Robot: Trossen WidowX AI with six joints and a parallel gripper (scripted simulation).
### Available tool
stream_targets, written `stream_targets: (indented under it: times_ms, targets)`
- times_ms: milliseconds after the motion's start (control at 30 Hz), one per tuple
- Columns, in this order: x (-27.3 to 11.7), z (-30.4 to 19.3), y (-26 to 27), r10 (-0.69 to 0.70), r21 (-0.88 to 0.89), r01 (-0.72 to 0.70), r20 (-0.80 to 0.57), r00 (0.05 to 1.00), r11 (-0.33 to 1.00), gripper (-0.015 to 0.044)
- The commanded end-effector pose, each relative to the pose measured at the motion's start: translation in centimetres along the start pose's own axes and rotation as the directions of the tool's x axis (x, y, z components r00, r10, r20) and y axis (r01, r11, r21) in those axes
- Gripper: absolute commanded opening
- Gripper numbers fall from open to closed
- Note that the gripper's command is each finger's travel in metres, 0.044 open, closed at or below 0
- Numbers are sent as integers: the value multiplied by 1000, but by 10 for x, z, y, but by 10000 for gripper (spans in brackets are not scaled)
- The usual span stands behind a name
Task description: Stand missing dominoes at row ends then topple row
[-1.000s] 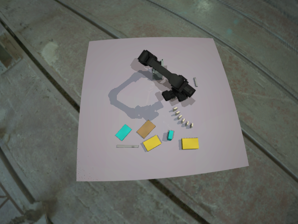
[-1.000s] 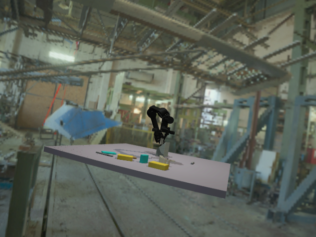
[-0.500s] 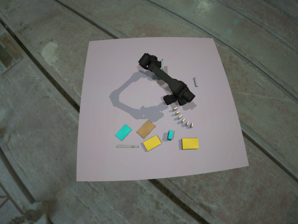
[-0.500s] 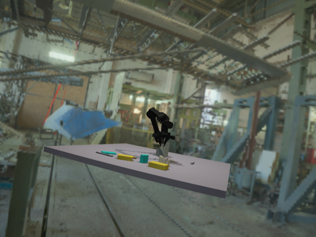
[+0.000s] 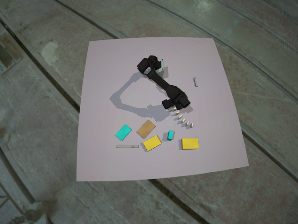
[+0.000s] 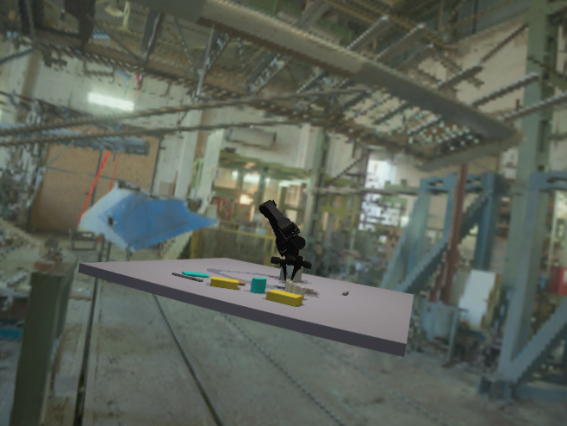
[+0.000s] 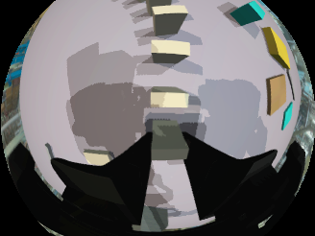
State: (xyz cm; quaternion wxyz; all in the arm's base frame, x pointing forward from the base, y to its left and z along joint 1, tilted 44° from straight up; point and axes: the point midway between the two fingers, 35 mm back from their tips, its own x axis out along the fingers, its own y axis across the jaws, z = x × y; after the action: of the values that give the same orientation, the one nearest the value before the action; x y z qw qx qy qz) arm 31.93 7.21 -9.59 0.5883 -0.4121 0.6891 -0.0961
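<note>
My gripper (image 7: 167, 136) (image 6: 289, 276) is shut on a domino (image 7: 170, 150), dark and seemingly upright between the fingertips. It is low over the table at the arm-side end of the row, in line with it, with a gap to the nearest standing domino (image 7: 169, 100) (image 5: 175, 109). Whether its foot touches the table cannot be told. Six cream dominoes stand in a curved row, ending at the far domino (image 5: 191, 125). Another cream domino (image 7: 98, 157) lies flat on the table, partly hidden behind the left finger in the wrist view; the arm hides it in the top view.
Beyond the row are a small teal block (image 5: 170, 135) (image 6: 258, 285), a yellow block (image 5: 189, 143) (image 6: 284, 297) and another yellow block (image 5: 151, 143). Farther left are a brown block (image 5: 146, 129), a flat teal block (image 5: 123, 132) and a grey bar (image 5: 127, 146). A short grey bar (image 5: 195, 81) lies right of the arm.
</note>
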Motion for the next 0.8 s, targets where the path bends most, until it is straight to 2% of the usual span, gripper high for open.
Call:
stream_targets:
  times_ms: [0,333,767]
  targets:
    - [9,-2,1,-10,-5,10,-1,1000,1000,107]
    - [9,-2,1,-10,-5,10,-1,1000,1000,107]
    - [9,-2,1,-10,-5,10,-1,1000,1000,440]
